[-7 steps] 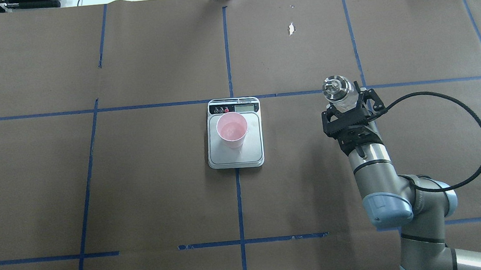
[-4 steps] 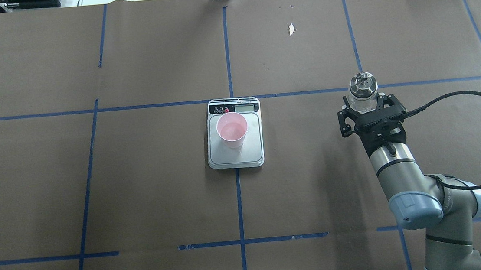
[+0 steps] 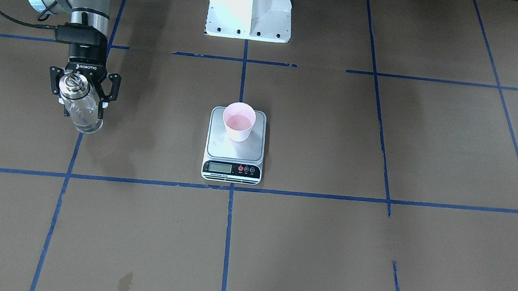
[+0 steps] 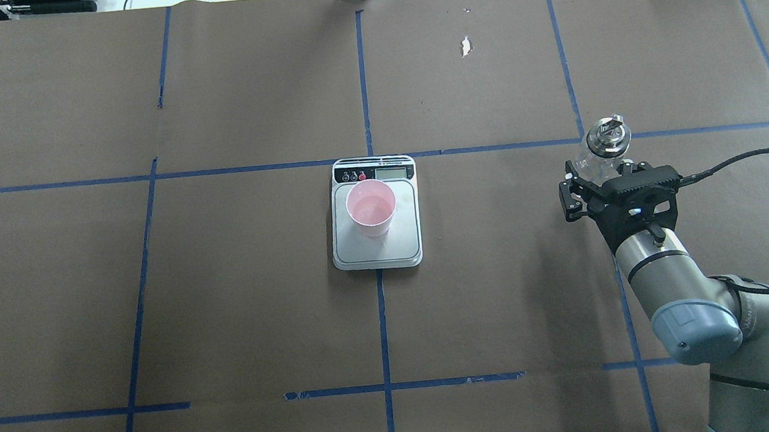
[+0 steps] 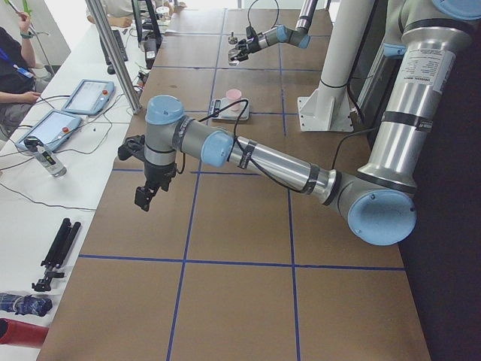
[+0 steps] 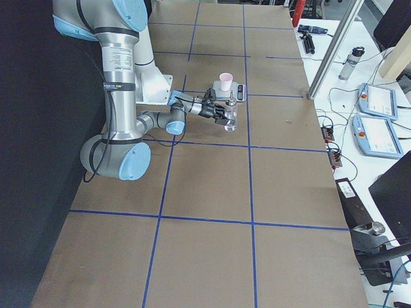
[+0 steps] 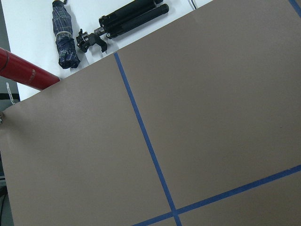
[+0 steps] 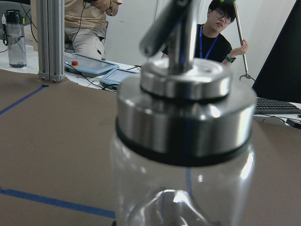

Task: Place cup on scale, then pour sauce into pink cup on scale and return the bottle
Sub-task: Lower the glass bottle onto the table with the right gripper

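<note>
The pink cup (image 4: pixel 370 207) (image 3: pixel 238 121) stands upright on the silver scale (image 4: pixel 377 253) (image 3: pixel 233 153) at the table's middle. Well off to the scale's right in the overhead view, my right gripper (image 4: pixel 601 166) (image 3: pixel 82 102) is shut on the clear glass bottle (image 4: pixel 595 154) (image 3: pixel 83 114) (image 8: pixel 183 141), whose metal cap and spout point up. The bottle hangs low over the brown table, slightly tilted. I cannot make out the sauce through the glass. My left gripper (image 5: pixel 146 194) shows only in the exterior left view, over the table's left end; I cannot tell whether it is open or closed.
The white robot base (image 3: pixel 250 8) stands behind the scale. A black cable (image 4: pixel 748 156) loops from the right wrist. A tripod (image 7: pixel 127 19) and a folded umbrella (image 7: pixel 66 35) lie off the table's left end. People sit at a bench past the far edge.
My right gripper has carried the bottle rightward, away from the scale, and the forearm has swung with it. Cup and scale have not moved.
</note>
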Action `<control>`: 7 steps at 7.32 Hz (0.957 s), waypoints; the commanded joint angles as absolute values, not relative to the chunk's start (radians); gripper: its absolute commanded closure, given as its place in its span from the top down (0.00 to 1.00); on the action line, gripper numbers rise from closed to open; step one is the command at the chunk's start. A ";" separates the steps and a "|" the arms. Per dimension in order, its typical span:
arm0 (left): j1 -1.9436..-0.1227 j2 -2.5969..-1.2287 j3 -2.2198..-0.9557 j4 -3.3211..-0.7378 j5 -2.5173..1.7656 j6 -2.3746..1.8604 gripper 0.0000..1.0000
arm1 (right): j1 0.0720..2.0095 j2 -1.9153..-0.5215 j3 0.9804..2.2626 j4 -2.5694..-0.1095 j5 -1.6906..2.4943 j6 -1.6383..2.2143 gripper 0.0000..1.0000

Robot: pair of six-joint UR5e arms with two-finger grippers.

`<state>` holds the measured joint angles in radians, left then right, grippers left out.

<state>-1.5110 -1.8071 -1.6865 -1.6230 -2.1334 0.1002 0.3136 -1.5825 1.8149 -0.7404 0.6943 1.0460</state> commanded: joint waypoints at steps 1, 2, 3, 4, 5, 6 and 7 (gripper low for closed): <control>-1.511 -1.807 -1.687 -1.624 -2.132 0.098 1.00 | 0.327 -1.608 1.822 -0.739 0.739 1.136 0.00; -1.511 -1.807 -1.687 -1.624 -2.134 0.098 1.00 | 0.331 -1.608 1.821 -0.741 0.744 1.138 0.00; -1.511 -1.807 -1.687 -1.624 -2.132 0.098 1.00 | 0.366 -1.608 1.824 -0.739 0.811 1.140 0.00; -1.511 -1.807 -1.687 -1.624 -2.132 0.098 1.00 | 0.385 -1.612 1.819 -0.739 0.846 1.141 0.00; -1.511 -1.809 -1.687 -1.624 -2.132 0.098 1.00 | 0.388 -1.617 1.818 -0.741 0.844 1.160 0.00; -1.511 -1.809 -1.687 -1.624 -2.132 0.098 1.00 | 0.394 -1.620 1.813 -0.741 0.845 1.181 0.00; -1.511 -1.809 -1.687 -1.624 -2.132 0.098 1.00 | 0.393 -1.621 1.807 -0.741 0.845 1.192 0.00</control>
